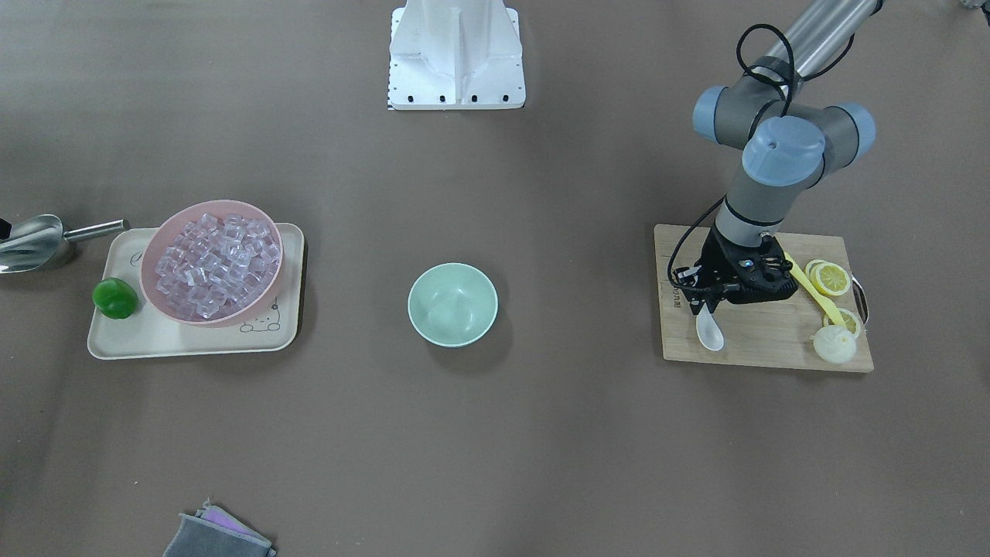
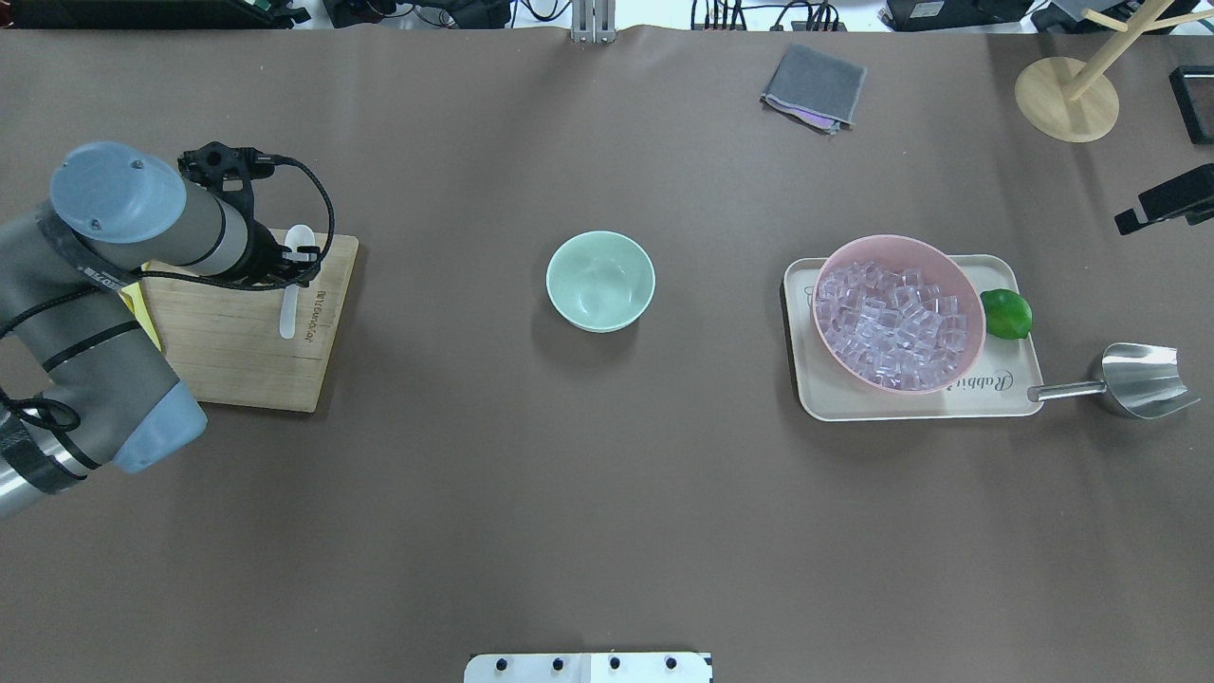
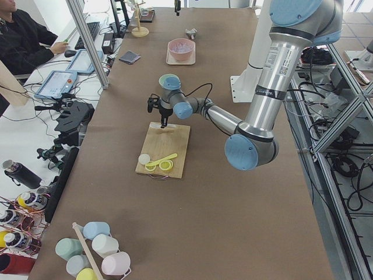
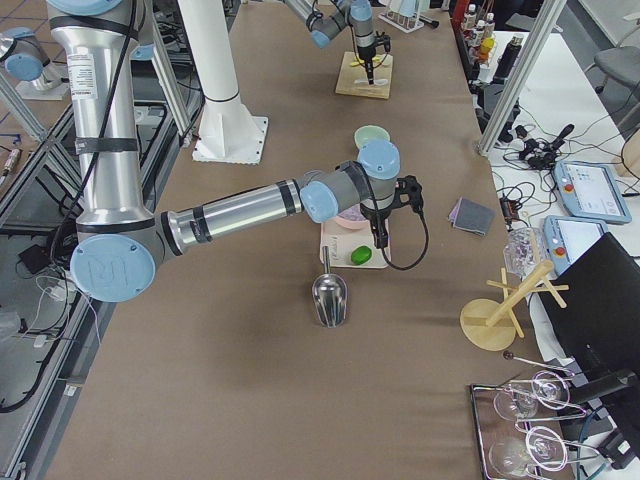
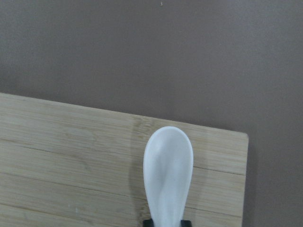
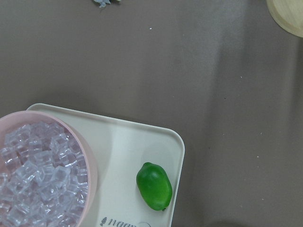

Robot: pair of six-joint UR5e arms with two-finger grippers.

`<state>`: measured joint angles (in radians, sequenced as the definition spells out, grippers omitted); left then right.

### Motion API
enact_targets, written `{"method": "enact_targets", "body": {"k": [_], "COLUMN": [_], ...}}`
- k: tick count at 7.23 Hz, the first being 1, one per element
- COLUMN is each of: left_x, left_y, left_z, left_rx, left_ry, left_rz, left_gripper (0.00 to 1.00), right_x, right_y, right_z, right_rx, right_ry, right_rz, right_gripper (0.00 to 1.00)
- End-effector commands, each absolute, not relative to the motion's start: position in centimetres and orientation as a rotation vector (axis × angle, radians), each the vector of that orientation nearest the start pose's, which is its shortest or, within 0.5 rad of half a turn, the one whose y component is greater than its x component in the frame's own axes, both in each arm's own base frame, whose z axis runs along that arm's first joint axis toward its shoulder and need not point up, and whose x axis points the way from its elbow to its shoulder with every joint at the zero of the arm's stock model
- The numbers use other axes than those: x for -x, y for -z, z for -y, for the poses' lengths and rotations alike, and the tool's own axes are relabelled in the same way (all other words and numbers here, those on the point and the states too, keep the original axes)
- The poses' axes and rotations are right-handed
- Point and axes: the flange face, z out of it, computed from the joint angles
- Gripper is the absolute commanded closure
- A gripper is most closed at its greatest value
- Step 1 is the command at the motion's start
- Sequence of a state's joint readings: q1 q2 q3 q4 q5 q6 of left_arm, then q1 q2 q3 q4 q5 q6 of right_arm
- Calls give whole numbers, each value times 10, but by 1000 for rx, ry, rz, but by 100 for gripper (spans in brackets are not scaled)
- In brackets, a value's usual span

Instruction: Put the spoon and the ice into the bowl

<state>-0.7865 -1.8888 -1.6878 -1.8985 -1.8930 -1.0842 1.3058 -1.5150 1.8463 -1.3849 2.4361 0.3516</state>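
Note:
My left gripper [image 1: 705, 305] is shut on the handle of the white spoon [image 1: 709, 331]. It holds the spoon over the edge of the wooden cutting board [image 1: 758, 340] that faces the bowl. In the left wrist view the spoon's scoop [image 5: 168, 172] points away from my gripper [image 5: 166, 222] and casts a faint shadow on the board [image 5: 71, 156]. The mint-green bowl [image 1: 452, 303] stands empty at the table's middle. The ice cubes [image 1: 216, 267] fill a pink bowl [image 1: 224, 207]. My right gripper [image 4: 378, 240] hangs high over the tray beside the lime; I cannot tell whether it is open.
The pink bowl and a green lime [image 1: 115, 299] sit on a beige tray [image 1: 155, 340]. A steel scoop [image 1: 31, 241] lies beside the tray. Lemon slices [image 1: 829, 277], a yellow utensil [image 1: 808, 288] and a white bun-like piece [image 1: 835, 345] lie on the board. A grey cloth [image 2: 814, 87] lies at the far side.

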Motion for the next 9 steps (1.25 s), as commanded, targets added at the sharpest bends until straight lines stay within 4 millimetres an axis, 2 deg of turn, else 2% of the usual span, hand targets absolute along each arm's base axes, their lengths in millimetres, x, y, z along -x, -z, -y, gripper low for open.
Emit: {"method": "enact_targets", "body": {"k": [1,3,5,6,7,8,9], "left_x": [-351,-349,-347,-347,-346,-346,-347], "left_y": [-353,-347,-346,-345,-345,-345,-347], "left_z": [505,507,510,510,511,511,512], "left_rx": [-190,-196,-198,-200,-200,-202,-201], "left_ry": [109,113,125,127,128,129,129], "left_rz": [-763,-770,-771,-771,-771,-770,-769], "left_gripper": [100,100,100,100,100,100,100], "right_x": [97,168,208,225,257,280,294], "right_y": [-439,-386,-358,-356,-355,-357,-360], "right_z": [516,527,513,506,495,484,478], "right_rx": [-198,-175,-182,-197,-194,-165,-154], "right_ry": [122,88,86,104,141,120,76], "right_rz": [975,981,977,951,930,917,892], "right_gripper": [0,0,0,0,0,0,0]}}
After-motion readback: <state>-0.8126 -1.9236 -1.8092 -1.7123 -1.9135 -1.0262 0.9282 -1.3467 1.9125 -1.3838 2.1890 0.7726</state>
